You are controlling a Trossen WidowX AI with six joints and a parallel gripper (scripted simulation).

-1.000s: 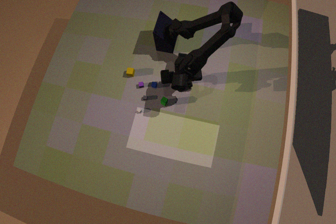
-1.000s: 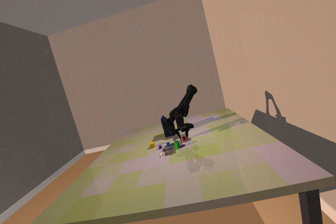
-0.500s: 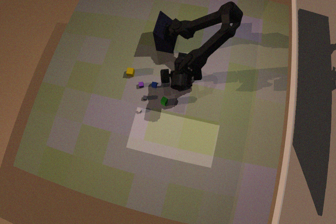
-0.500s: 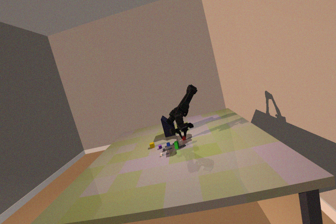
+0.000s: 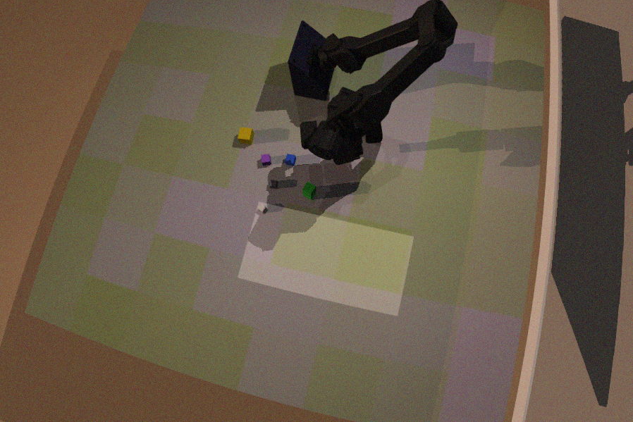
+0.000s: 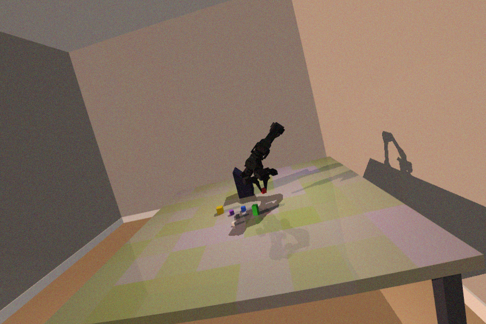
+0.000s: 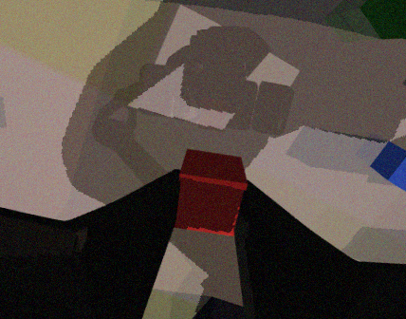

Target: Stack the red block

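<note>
Your top view looks steeply down from high above, taking in the whole green-and-lilac patchwork table (image 5: 153, 274). Your exterior view stands far off near a table corner, facing the black jointed arm (image 6: 258, 163) and the room's walls. Your wrist view sits close, peering between dark fingers. All three share the small green tower (image 5: 309, 191).
</note>
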